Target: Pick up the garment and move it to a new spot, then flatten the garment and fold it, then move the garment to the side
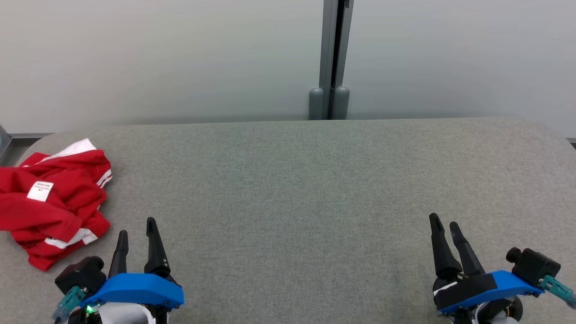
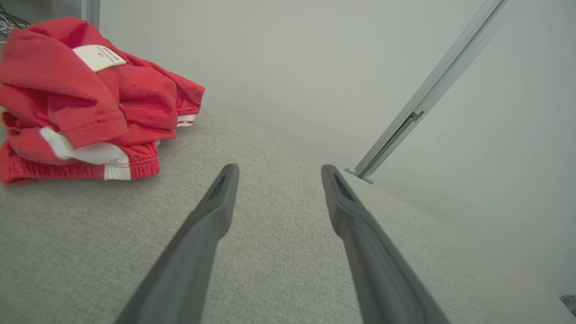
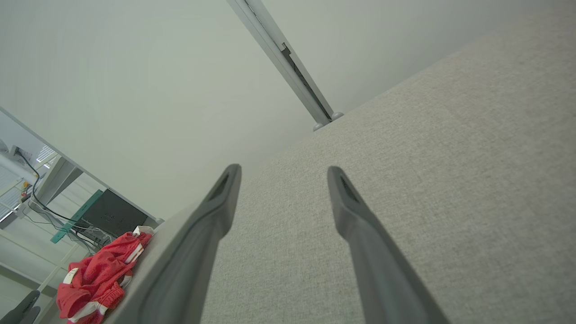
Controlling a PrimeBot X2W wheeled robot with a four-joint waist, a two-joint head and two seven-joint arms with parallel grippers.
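The big grey table (image 1: pixel 292 189) held one bunched-up red garment (image 1: pixel 51 202).
The garment lay at the table's left end. The left gripper (image 1: pixel 136 227) and right gripper (image 1: pixel 444 220) hung over the table's near edge, fingers spread wide, holding nothing.

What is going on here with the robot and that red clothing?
Nothing is being handled yet. A red garment with white trim lies crumpled at the left end of the grey table. The left end effector is close beside it, open and empty, not touching it. The right end effector is far over on the other side, also open and empty. The pick-up has not begun.
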